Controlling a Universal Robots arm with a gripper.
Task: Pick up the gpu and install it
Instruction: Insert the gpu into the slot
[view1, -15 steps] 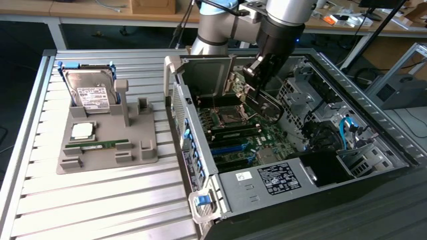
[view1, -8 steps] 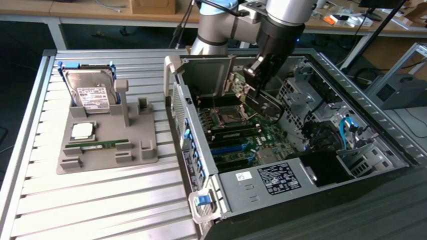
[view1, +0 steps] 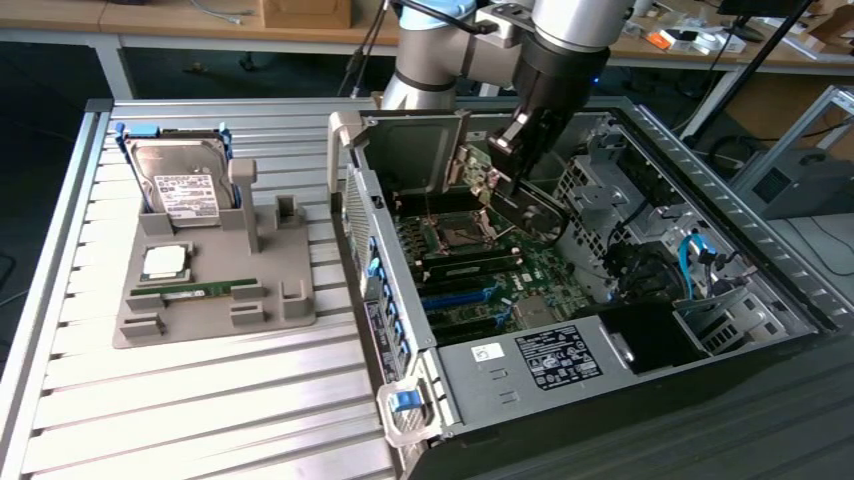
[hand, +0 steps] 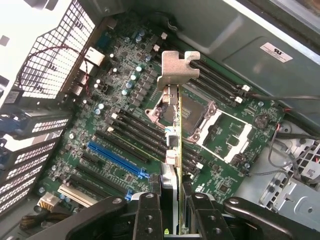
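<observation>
Slatted metal table (view1: 200, 400). On it an open computer case (view1: 727, 210) lies on its side, motherboard (hand: 115, 115) facing up. Grey parts tray (view1: 214, 325) sits at the exterior view's left of the case and carries a hard drive (view1: 180, 180) and a memory stick (view1: 194, 288).

Arm reaches down into the case. Gripper (hand: 175, 215) jaws pinch the gpu (hand: 176, 145) across its flat faces. Card hangs edge-on above the board near the CPU socket (hand: 220, 125), silver bracket (hand: 177, 67) at the end away from the fingers. Cannot tell if it touches anything below.

Handling, judged: thin, stiff and light, but fragile; components and edge contacts won't forgive knocks or twisting. Holding the flat faces looks sound, though the long overhang could lever in the grip.

Room: case walls hem the board in, and cables (view1: 694, 260) crowd the exterior view's right. Long blue slot (hand: 117, 160) lies beside the card, not under it
</observation>
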